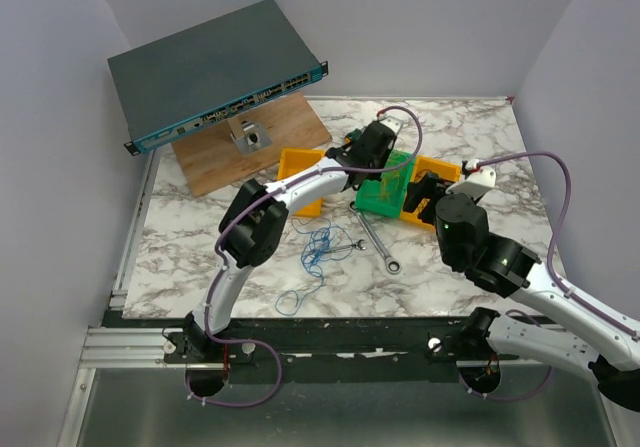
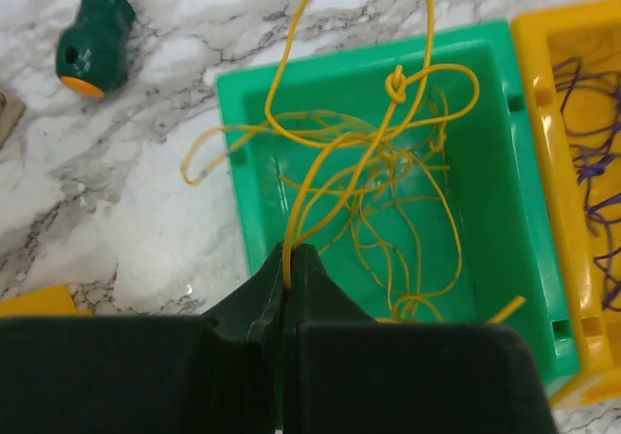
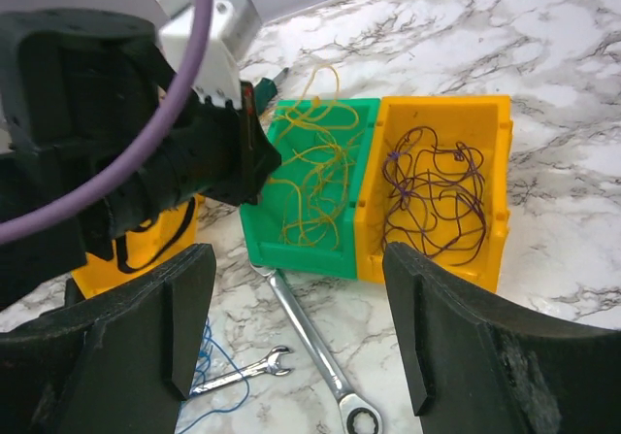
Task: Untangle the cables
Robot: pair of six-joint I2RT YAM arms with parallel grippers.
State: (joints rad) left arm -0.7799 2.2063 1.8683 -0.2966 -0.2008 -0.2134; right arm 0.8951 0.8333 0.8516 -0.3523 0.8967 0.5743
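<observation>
While the left tool [image 2: 289,254] pinches shut on a thin yellow cable [image 2: 396,83] above the green plastic bin [image 2: 529,259], the right tool [image 3: 301,298] hangs wide open, holding nothing. A tangled purple cable [image 3: 437,191] fills the yellow plastic bin [image 3: 437,109]; a thin blue cable [image 1: 317,251] lies on the white marble desk [image 1: 200,237].

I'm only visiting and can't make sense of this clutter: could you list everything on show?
Network switch: one, dark grey, teal front, far left.
Wooden board: one, brown, beneath it.
Yellow bins: two, flanking green bin.
Green bin: one, between them.
Yellow cable: one tangle, in green bin.
Purple cable: one tangle, in yellow bin nearer right arm.
Blue cable: one, loose on table.
Wrenches: two, silver, beside blue cable.
Screwdriver: one, green handle, beyond green bin.
Table: one, white marble.
Left gripper: black, shut on yellow cable.
Right gripper: black, open, near right yellow bin.
</observation>
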